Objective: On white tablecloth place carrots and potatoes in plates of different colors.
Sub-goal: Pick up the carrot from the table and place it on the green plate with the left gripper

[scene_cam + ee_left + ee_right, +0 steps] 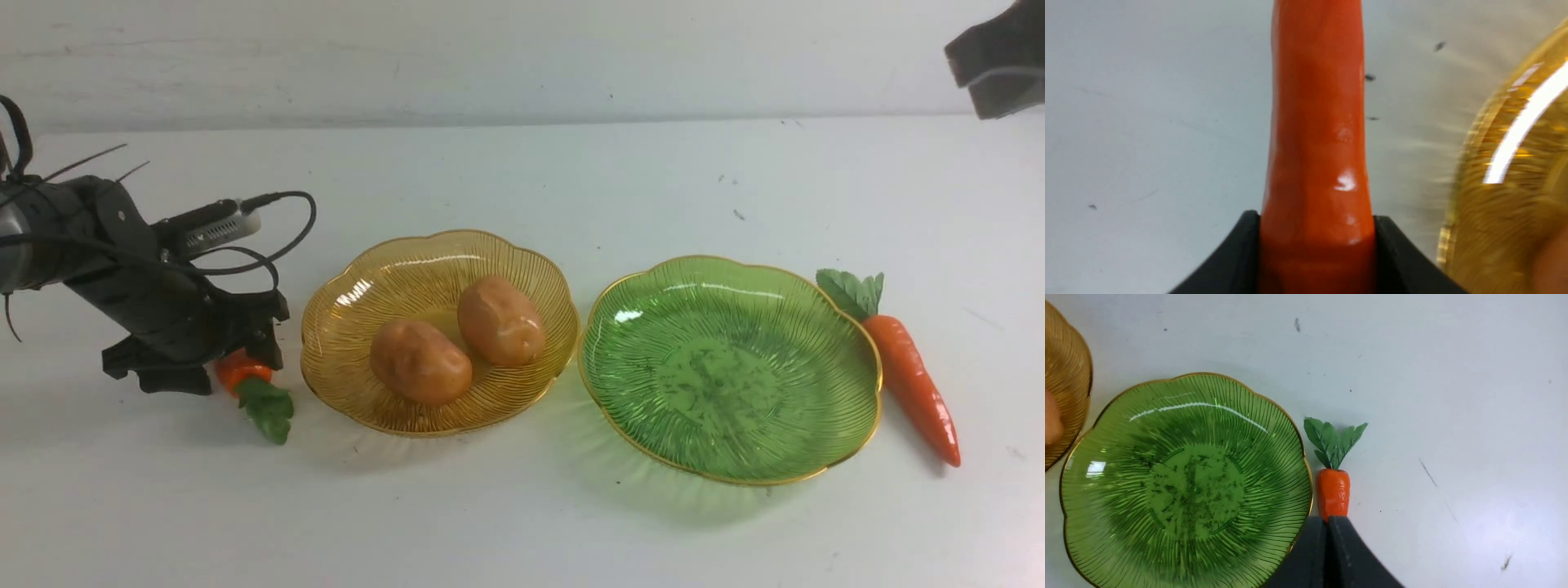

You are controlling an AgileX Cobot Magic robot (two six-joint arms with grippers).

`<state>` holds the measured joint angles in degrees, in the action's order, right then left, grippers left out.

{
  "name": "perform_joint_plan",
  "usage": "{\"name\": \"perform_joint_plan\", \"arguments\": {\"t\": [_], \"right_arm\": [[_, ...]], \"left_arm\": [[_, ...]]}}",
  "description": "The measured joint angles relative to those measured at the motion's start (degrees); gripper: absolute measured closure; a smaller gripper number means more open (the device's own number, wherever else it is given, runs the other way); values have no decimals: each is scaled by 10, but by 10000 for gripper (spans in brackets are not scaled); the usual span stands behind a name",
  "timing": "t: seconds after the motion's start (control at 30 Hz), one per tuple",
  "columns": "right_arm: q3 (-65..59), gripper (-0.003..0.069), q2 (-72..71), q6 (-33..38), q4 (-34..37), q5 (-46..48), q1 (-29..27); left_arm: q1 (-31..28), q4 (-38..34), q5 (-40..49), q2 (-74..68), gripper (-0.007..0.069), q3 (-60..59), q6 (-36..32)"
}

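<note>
**Now: left claw on a carrot, both potatoes in the amber plate**

Your left claw [1316, 216] is low over the white tablecloth [522, 180], to the left of the amber plate [343, 327]. Its wrist camera shows the two black fingers [1237, 253] pressed against either side of the left carrot [1316, 122], so it is grasping that carrot. From the front you can see the carrot's thick end and green leaves poking out beneath the claw, on the side nearer the robot, held up off the cloth.

Your right claw [1327, 518] is clenched on nothing, with its fingers meeting flat against each other. It hangs high above the right end of the surface, over the right carrot [910, 384].

That carrot lies on the cloth just beside the right rim of the green plate [620, 327]. Its leaves point toward the far side and its tip toward the robot.

The potatoes [420, 361] sit side by side in the middle of the amber plate, touching or nearly so. The two plates stand next to each other at the centre of the surface, their gold rims almost meeting, amber on the left and green on the right.
</note>
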<state>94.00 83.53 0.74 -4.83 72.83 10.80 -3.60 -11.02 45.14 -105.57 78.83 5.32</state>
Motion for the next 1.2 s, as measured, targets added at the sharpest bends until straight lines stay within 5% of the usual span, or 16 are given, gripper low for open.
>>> {"name": "perform_joint_plan", "arguments": {"t": [0.27,0.4,0.5,0.8,1.0,1.1,1.2], "right_arm": [[-1,674,16,-45,-22,-1,-104],[-44,659,40,-29,48,-6,-177],[-111,602,60,8,107,-8,-192],[-228,241,129,51,169,-37,-192],[-234,119,177,67,169,-82,-191],[-234,110,203,82,169,-113,-180],[-234,109,233,98,169,-163,-161]], "left_arm": [[195,-237,16,87,370,54,-212],[334,-301,-44,30,370,54,-282],[382,-309,-80,-20,368,66,-288],[405,-312,-97,-166,233,162,-277],[402,-312,-85,-176,49,184,-272],[387,-312,-39,-172,67,208,-255],[352,-291,51,-147,258,246,-217]]}}
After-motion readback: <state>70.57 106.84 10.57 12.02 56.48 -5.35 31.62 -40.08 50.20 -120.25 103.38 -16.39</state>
